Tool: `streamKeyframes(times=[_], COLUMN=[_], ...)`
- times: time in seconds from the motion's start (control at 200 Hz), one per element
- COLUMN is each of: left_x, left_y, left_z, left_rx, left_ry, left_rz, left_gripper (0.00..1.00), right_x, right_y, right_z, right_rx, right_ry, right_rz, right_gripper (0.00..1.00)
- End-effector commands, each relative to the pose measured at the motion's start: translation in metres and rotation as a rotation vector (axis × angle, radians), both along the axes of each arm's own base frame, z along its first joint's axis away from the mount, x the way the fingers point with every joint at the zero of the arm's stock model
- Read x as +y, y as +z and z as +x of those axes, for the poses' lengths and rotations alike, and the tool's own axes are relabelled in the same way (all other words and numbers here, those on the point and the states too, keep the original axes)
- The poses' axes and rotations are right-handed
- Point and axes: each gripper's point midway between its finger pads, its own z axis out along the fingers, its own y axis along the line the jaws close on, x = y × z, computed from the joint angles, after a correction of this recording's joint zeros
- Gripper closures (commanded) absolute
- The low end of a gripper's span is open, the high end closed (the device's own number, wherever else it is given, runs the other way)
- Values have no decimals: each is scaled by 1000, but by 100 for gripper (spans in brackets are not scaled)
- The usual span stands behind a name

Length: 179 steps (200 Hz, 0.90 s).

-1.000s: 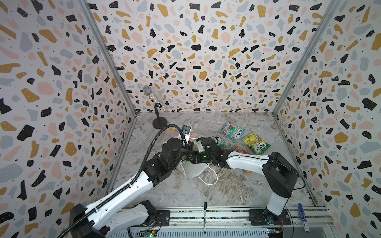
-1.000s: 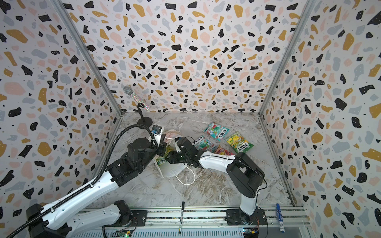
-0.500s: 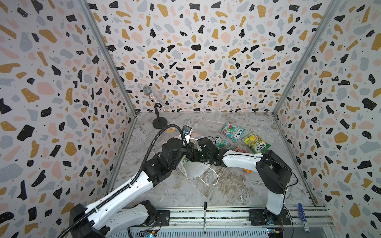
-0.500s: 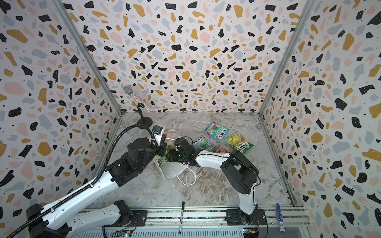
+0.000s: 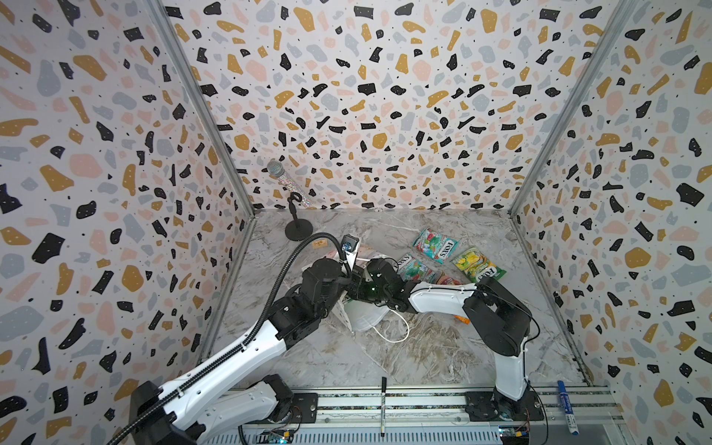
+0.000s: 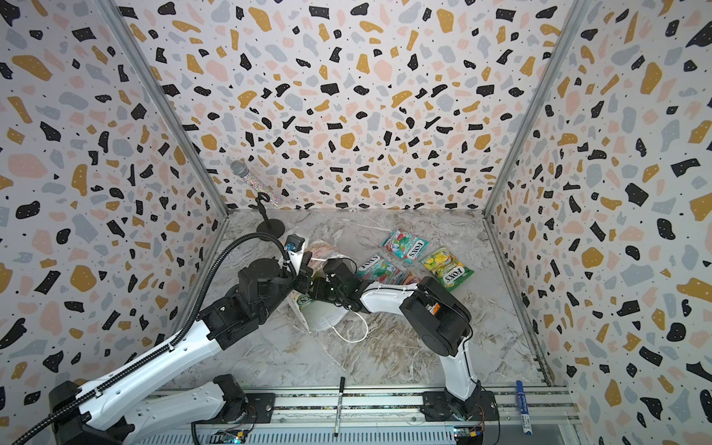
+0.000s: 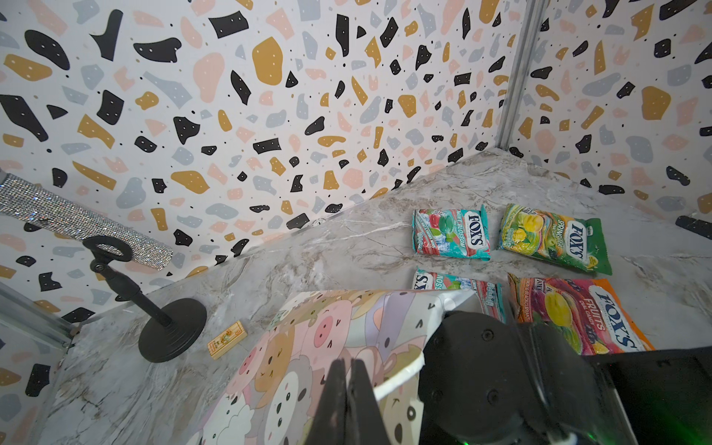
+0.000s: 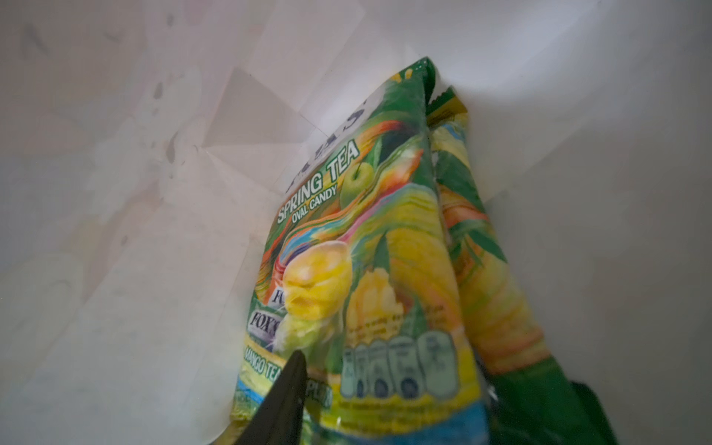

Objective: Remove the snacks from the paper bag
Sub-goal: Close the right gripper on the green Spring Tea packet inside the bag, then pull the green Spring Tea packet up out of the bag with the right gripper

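Left pincer (image 7: 350,370): jaws pressed together on the upper rim of the paper bag (image 7: 308,335), right at its mouth.
Right pincer (image 8: 435,385): reached inside the bag's mouth, facing the left pincer. Its jaws are apart with packets between them, and 1 finger (image 8: 285,397) lies against the front packet. Whether they grip cannot be told.
Paper bag: lies on its side on the counter (image 5: 385,358), cartoon animal face up.
Spring Tea packets, 2: green-yellow (image 8: 366,250) and (image 8: 485,269), standing on edge inside the bag directly ahead of the right pincer, touching each other and the white inner wall.
Mint Blossom packets, 2: teal (image 7: 450,233) and (image 7: 454,287), flat on the counter outside the bag, beyond the left pincer. The nearer 1 is partly hidden by the bag's edge.
Spring Tea packet, 1: (image 7: 554,239), flat on the counter just beside the farther teal packet.
Fruits packet, 1: orange-red (image 7: 578,316), just beside the nearer teal packet, near the right pincer's wrist.
Cord handle (image 5: 393,331): white loop on the counter, on the near side of the right pincer's wrist.
Tan tag (image 7: 227,339): on the counter between the left pincer and the stand base.
Microphone (image 5: 287,185): glittered, on a black stand, well beyond the left pincer.
Pen (image 5: 383,404), blue marker (image 5: 566,408): on the front rail, well behind both pincers.
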Motion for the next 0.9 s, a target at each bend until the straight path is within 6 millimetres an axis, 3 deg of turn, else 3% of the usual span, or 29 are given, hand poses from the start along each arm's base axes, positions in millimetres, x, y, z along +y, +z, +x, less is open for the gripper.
streamKeyframes(times=[0.0, 0.14, 0.415, 0.891], left_x=[7, 13, 18, 20], left_y=[12, 11, 8, -2], left_z=[1, 4, 8, 13], left_rx=[-44, -48, -44, -25], left_ry=[28, 67, 110, 141], left_rz=[-29, -25, -8, 24], left_gripper=[100, 100, 100, 100], right_x=[13, 13, 12, -12], right_y=[25, 34, 55, 101], right_z=[4, -2, -22, -51], right_rx=[-23, -57, -118, -308], right_ry=[-2, 26, 136, 274], right_rz=[82, 115, 143, 100], right_gripper=[72, 100, 100, 100])
